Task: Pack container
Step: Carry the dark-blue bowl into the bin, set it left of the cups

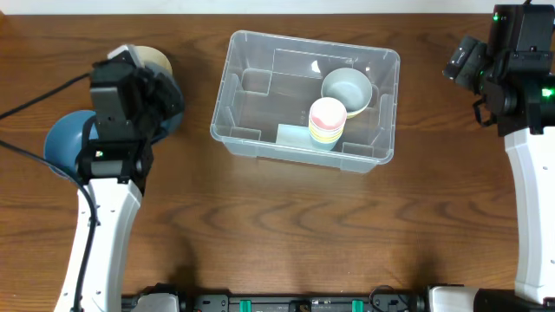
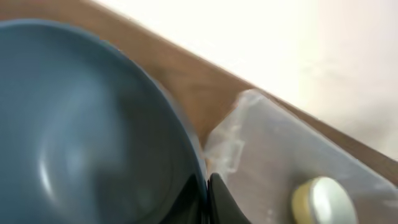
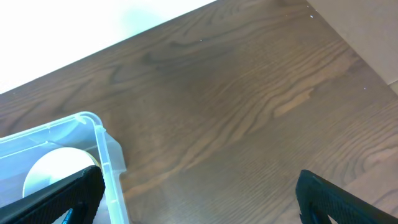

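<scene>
The clear plastic container (image 1: 251,52) stands at the table's middle back. It holds a pale bowl (image 1: 347,85) and a stack of pastel cups (image 1: 327,121). My left gripper (image 2: 208,198) is shut on the rim of a blue bowl (image 2: 93,124). In the overhead view the left gripper (image 1: 166,102) sits left of the container, apart from it. My right gripper (image 3: 199,202) is open and empty over bare wood, just right of the container's corner (image 3: 99,140). In the overhead view the right gripper (image 1: 461,61) is right of the container.
A second blue bowl (image 1: 61,143) lies at the far left, partly under my left arm. A cream bowl (image 1: 154,59) sits behind the left gripper. A black cable (image 1: 35,104) runs along the left edge.
</scene>
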Robot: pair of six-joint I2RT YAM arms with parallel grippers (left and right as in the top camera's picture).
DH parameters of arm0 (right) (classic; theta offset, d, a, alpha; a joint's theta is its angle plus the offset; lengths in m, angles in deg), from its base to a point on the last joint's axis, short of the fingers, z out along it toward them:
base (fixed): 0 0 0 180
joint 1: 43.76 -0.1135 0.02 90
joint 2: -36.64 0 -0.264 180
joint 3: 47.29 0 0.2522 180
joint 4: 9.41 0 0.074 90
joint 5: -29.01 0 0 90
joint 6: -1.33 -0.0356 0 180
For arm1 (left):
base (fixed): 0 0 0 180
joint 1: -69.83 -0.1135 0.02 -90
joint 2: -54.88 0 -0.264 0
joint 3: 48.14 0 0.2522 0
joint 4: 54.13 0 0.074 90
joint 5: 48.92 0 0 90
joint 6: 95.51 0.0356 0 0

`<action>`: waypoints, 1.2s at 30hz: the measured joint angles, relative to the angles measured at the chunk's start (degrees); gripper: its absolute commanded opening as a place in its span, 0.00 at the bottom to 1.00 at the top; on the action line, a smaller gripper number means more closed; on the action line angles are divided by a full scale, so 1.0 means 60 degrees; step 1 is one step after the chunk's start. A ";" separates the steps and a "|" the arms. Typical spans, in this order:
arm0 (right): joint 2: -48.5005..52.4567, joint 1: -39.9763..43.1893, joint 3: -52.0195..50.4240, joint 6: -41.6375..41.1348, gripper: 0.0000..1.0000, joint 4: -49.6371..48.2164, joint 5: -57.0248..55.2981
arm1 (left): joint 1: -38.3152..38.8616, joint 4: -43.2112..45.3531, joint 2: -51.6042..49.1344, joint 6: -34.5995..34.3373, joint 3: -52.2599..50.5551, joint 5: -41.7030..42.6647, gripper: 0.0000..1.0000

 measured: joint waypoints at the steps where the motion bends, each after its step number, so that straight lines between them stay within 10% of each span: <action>1: 0.0000 0.0000 0.0000 0.0000 0.99 0.0004 0.0000 | 0.0069 0.0299 0.0036 0.0229 0.0000 0.0280 0.06; 19: 0.0000 0.0000 0.0000 0.0000 0.99 0.0004 -0.0004 | 0.4065 0.1923 -0.0117 0.3982 0.0000 0.0630 0.05; 36: 0.0000 0.0000 0.0000 0.0000 0.99 0.0004 -0.0004 | 0.4838 0.2619 -0.3144 0.4896 0.0000 -0.0109 0.06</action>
